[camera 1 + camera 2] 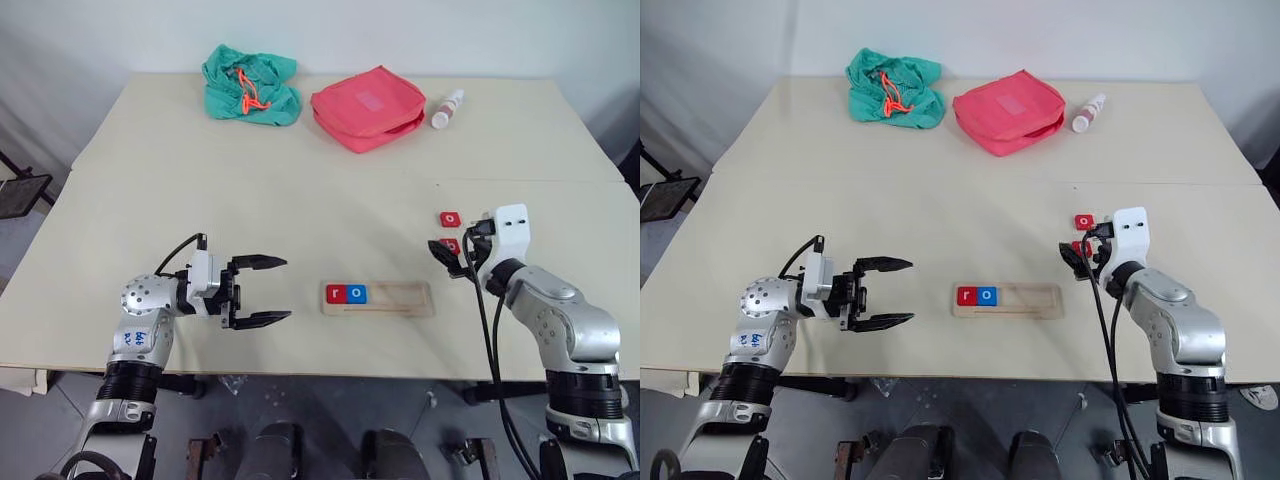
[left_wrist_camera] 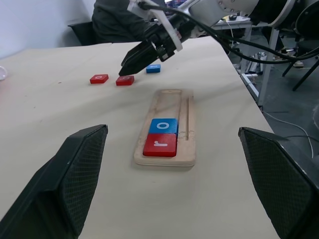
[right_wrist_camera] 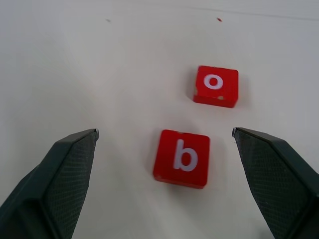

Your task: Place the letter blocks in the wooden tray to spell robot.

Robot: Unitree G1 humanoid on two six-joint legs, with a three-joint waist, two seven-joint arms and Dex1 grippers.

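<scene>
The wooden tray point(image 1: 400, 299) lies near the table's front edge. It holds a red r tile point(image 1: 336, 293) at its left end and a blue o tile point(image 1: 358, 293) beside it. To the tray's right, a red o tile point(image 1: 449, 218) and a red b tile point(image 3: 182, 158) lie loose on the table. A blue tile point(image 2: 153, 68) lies just past them. My right gripper point(image 3: 164, 131) is open and hangs low over the b tile, a finger on either side, not touching it. My left gripper point(image 1: 287, 288) is open and empty, left of the tray and pointing at it.
At the table's back lie a green cloth bundle point(image 1: 250, 85), a red zippered pouch point(image 1: 368, 107) and a small white bottle point(image 1: 447, 108). A seam point(image 1: 330, 178) crosses the table between them and the tray.
</scene>
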